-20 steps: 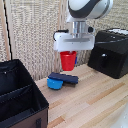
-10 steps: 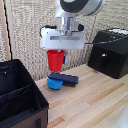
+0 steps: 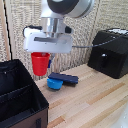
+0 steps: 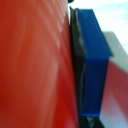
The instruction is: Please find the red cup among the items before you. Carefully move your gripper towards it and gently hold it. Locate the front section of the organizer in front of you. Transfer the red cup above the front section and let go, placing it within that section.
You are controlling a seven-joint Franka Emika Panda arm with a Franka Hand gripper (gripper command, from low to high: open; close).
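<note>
At the exterior view's left, the organizer (image 3: 20, 95) sits on the bench (image 3: 95, 105), compartments w/ dividers visible. Red cup (image 3: 40, 63) hangs clear of the bench, gripper (image 3: 42, 56) w/ jaws closed on its rim; vs. 0.5 s ago, cup and arm are farther toward the organizer, now near its edge. Blue bowl (image 3: 55, 83) lies below-right; black appliance (image 3: 110, 52) at right. Wrist view: blue finger (image 4: 95, 65) pressed against the cup wall.
</note>
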